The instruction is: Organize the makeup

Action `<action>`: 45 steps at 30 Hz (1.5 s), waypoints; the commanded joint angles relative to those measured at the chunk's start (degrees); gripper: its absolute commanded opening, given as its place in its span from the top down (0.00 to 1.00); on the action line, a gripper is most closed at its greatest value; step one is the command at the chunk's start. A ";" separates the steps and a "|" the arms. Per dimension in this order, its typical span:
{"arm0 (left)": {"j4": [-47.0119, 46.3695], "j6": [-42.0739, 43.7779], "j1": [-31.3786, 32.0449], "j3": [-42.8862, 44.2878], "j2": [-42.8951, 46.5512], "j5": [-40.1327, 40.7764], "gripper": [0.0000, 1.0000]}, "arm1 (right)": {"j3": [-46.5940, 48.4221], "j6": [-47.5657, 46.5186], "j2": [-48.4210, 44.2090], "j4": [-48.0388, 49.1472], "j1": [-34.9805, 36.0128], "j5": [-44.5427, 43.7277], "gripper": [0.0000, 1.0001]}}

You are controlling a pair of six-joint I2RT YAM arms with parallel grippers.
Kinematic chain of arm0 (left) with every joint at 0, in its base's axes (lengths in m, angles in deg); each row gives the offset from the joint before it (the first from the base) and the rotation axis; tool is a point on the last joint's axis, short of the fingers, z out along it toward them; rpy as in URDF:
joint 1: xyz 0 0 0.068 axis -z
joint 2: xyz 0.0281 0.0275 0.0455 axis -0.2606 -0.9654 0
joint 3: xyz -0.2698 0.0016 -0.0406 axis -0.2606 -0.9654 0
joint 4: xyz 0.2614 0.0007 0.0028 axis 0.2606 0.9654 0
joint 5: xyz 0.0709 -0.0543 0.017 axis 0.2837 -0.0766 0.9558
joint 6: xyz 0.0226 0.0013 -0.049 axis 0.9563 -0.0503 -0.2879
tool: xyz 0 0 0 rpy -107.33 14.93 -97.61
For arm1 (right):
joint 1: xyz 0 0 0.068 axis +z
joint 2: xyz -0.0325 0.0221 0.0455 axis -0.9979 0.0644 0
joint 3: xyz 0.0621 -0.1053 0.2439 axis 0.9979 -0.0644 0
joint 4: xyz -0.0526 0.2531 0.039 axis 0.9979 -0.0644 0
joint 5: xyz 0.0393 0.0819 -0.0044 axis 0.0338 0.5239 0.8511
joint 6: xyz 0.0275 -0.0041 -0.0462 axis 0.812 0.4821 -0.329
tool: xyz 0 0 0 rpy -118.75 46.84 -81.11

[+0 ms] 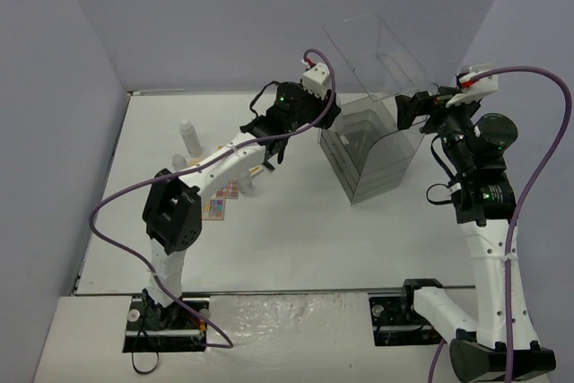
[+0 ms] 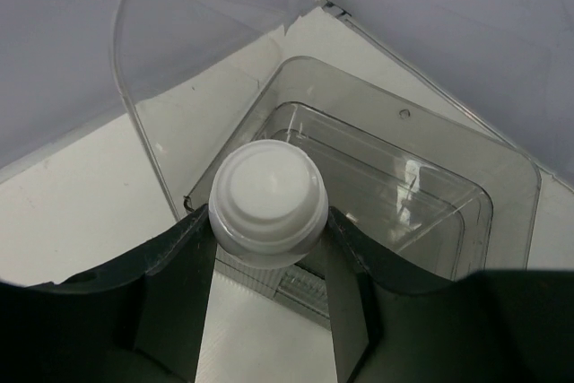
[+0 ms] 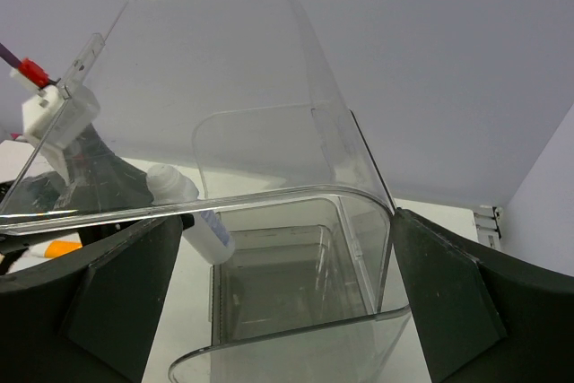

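Seen from above, a white bench (image 1: 296, 239) sits between grey walls. The left arm's fingers (image 1: 325, 117) reach the left side of a clear plastic case (image 1: 372, 163), which stands right of centre with its lid (image 1: 372, 47) raised at the far side. The right arm's fingers (image 1: 408, 107) are at the case's far right corner. A loose white bottle (image 1: 188, 136) stands far left, and an eyeshadow palette (image 1: 215, 208) lies nearer, partly under the left arm.

From the left wrist, the fingers (image 2: 170, 275) grasp the held white bottle (image 2: 269, 199) by its sides. Its cap faces the camera, at the rim of the case's open top (image 2: 395, 195).

From the right wrist, the fingers (image 3: 117, 293) are released and spread wide, with the curved lid (image 3: 251, 114) ahead of them. Whether they touch it cannot be told. The held bottle (image 3: 184, 208) shows through the lid, tilted.
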 commanded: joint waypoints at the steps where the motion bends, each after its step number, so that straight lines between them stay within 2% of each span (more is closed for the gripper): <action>1: -10.65 -1.12 0.83 5.35 2.18 -0.62 0.96 | -0.22 0.68 -0.15 6.56 0.93 1.27 0.00; 20: -16.20 -2.25 1.47 4.18 -0.53 2.36 0.96 | 1.84 1.45 1.14 6.64 1.66 -0.03 0.00; 35: -16.01 -1.81 1.47 3.84 -2.53 2.14 0.96 | 4.00 2.43 1.84 6.71 1.60 -2.50 0.00; 45: -13.39 -1.03 1.66 7.53 -5.91 1.79 0.96 | 4.04 2.26 1.78 6.71 1.66 -2.94 0.00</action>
